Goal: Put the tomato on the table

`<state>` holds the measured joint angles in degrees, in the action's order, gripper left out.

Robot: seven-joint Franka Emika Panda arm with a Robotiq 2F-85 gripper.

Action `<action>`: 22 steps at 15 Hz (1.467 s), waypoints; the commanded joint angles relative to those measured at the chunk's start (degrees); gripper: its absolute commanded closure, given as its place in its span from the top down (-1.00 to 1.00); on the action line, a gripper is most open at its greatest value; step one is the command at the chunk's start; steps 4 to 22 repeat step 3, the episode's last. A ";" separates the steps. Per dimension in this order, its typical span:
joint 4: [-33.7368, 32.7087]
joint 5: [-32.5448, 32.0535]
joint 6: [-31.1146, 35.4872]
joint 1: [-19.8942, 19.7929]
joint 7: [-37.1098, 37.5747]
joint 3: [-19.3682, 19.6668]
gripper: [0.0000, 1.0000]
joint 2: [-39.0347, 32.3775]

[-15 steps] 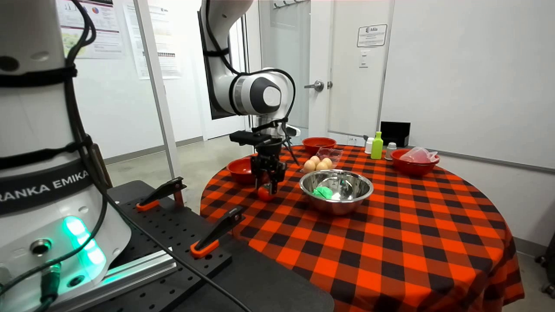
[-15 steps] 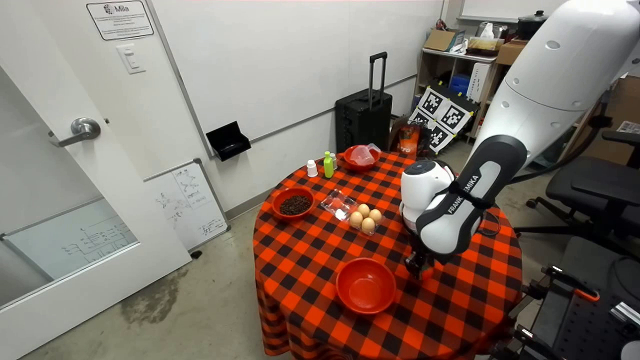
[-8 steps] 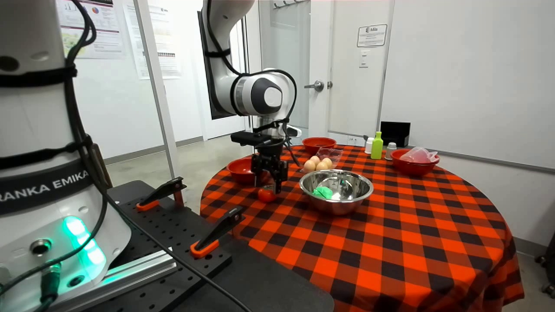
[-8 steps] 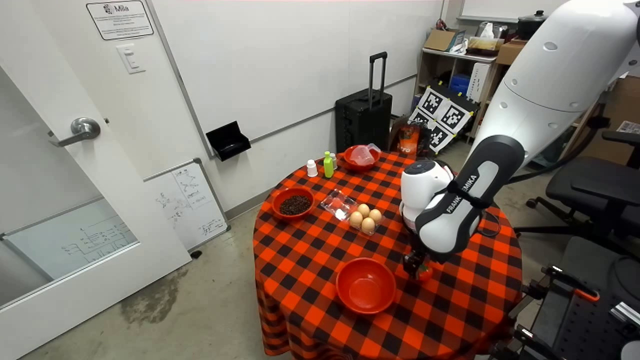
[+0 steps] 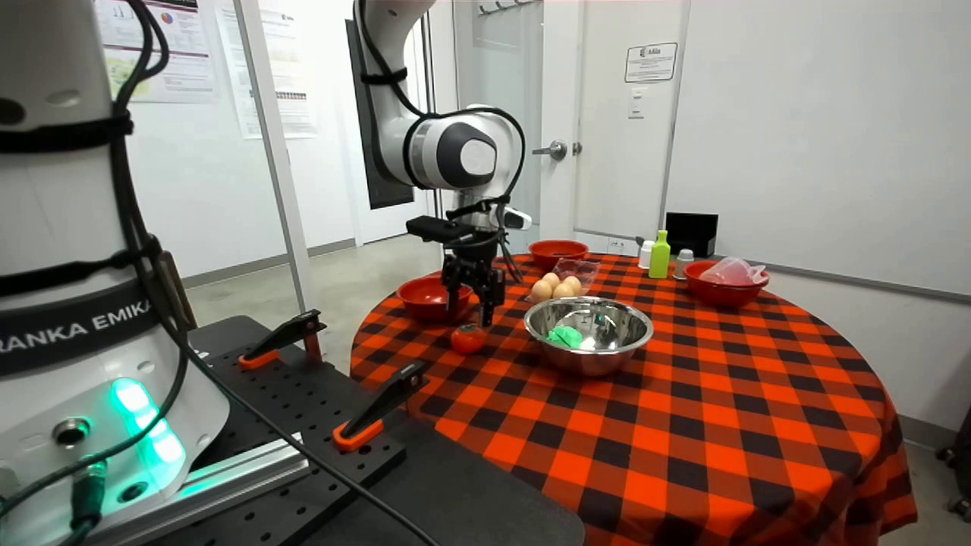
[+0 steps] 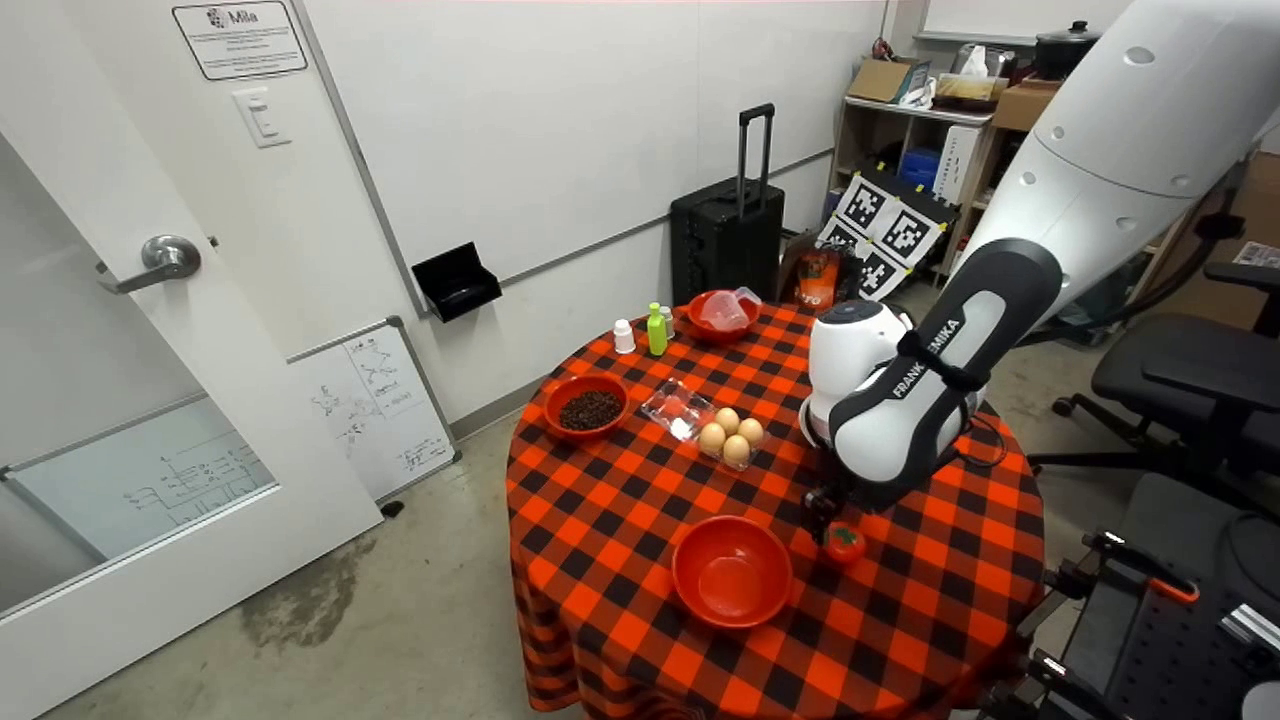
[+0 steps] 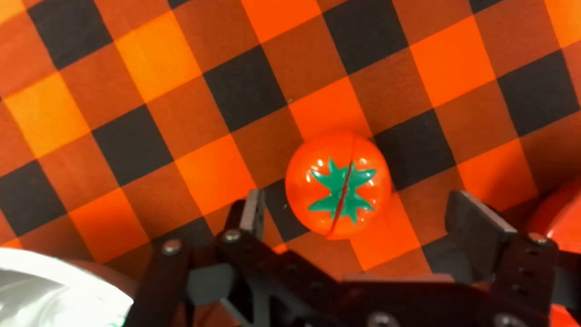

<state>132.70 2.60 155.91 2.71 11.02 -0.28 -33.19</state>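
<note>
Hand (image 5: 469, 314) wide, tomato (image 7: 338, 184) on the desk (image 5: 743, 425) just below it.
In the wrist view the 2 fingers (image 7: 474, 231) stand well apart, and the tomato shows in the span between them, apart from each, its green star leaf facing the hand and a seam running across it. Near the hand, on opposite sides, sit a steel bowl (image 5: 588, 365) with a green item (image 5: 565, 337) inside and a plain red bowl (image 6: 730, 582). Farther from the hand are 4 eggs (image 6: 737, 450); beyond them, a green bottle (image 6: 657, 333) stands upright.
</note>
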 commanded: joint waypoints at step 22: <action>1.53 1.87 -0.32 -0.68 -1.43 -0.69 1.00 3.20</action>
